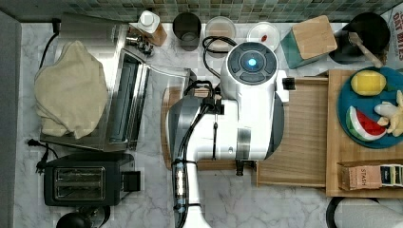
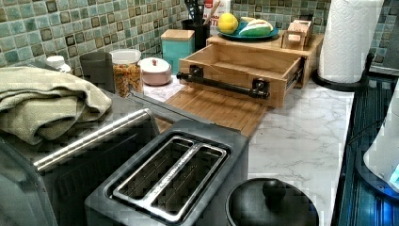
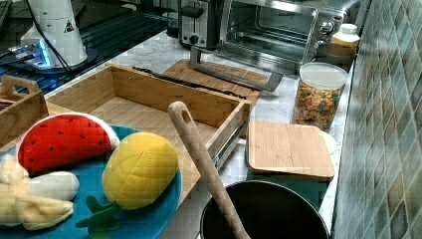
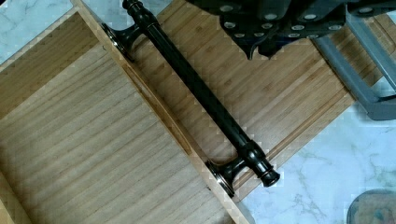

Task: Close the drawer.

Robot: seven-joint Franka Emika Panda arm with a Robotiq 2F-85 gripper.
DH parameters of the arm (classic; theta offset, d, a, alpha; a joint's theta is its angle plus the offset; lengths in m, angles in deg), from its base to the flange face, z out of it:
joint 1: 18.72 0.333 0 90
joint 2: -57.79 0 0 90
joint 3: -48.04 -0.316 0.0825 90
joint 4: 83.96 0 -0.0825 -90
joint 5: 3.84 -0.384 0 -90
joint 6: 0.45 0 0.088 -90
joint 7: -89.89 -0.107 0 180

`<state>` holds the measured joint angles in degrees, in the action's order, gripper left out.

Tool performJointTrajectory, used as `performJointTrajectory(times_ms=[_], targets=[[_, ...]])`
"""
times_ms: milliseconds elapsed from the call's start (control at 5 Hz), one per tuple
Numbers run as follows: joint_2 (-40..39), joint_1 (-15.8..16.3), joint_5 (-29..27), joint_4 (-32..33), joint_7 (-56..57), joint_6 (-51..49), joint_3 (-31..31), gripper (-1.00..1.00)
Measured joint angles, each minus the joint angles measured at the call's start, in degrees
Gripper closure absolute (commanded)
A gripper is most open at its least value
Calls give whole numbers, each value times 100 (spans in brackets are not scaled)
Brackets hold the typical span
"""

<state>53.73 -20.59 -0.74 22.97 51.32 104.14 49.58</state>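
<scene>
Fingers (image 4: pixel 275 39): dark studded pads hung above the cutting board (image 4: pixel 280 93); gap between them couldn't be told. Just beside them ran one black handle (image 4: pixel 201 95) on one drawer (image 4: pixel 88 154), pulled out, empty. Judged light, rigid wood on slides; should push easily at the handle's middle or front panel. One toaster oven (image 1: pixel 128 102) beyond.

A black toaster (image 1: pixel 88 183) is set on the marble desk (image 1: pixel 228 199) beside a silver toaster oven (image 1: pixel 116 102) draped with a towel (image 1: pixel 71 88).
</scene>
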Motion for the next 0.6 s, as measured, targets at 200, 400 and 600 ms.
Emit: performJointTrajectory(times_ms=[200, 400, 600], targets=[[-3, 0, 0, 45, 0, 49, 1, 100], [-5, -1, 0, 129, 4, 48, 1, 100], [-6, -4, 18, 291, 330, 474, 9, 100]])
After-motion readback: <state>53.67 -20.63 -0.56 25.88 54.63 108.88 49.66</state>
